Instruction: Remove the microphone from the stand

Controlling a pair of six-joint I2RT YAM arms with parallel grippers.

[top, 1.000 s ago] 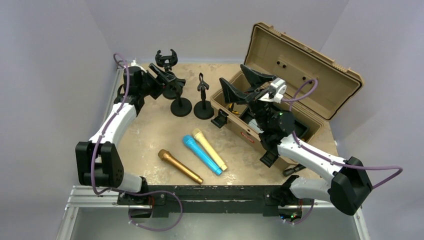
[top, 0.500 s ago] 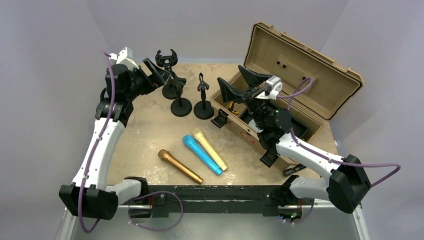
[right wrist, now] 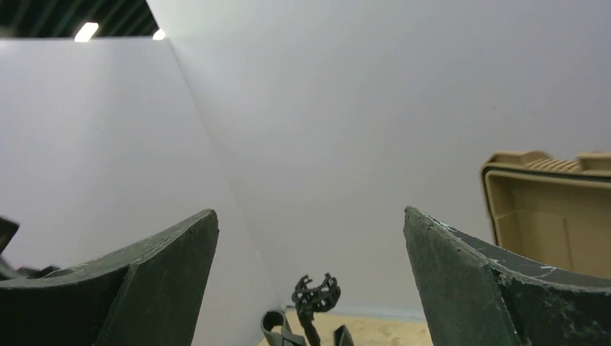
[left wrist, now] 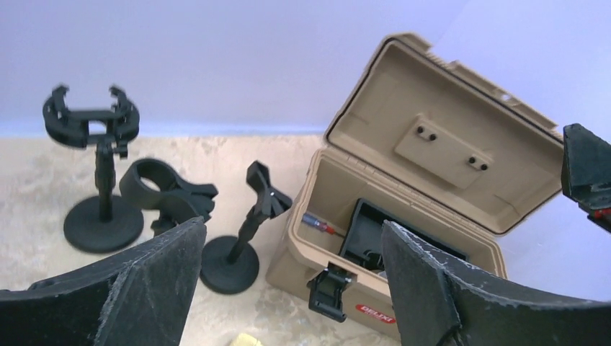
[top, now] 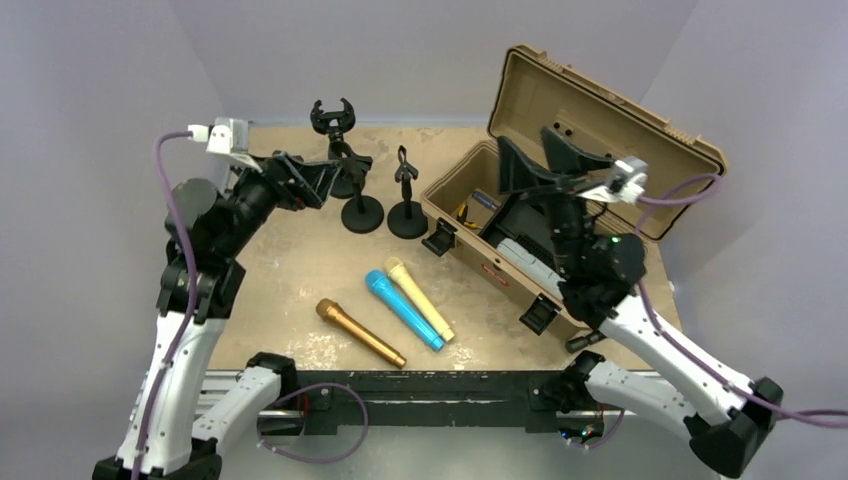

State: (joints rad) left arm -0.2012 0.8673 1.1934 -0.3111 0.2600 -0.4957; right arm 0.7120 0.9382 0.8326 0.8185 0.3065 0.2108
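Much of the open case sits behind the right arm in the overhead view, and its dark contents are hard to make out. The right wrist camera catches mostly wall, with only stand tops at its lower edge and the case lid cut off at right. From the left wrist, the middle stand loses its base behind a finger, and only a sliver of the yellow microphone shows. The left arm rises tall, wrist bent so the left gripper points across at the stands, jaws wide apart and empty. The right arm reaches up over the case, the right gripper lifted toward the back wall, jaws likewise spread on nothing. Three stands line the back of the table: the rear stand, the middle one and the right stand, all clips empty. Three microphones lie flat nearer the arms, apart from the stands: the gold microphone, then the blue microphone just beside the yellow
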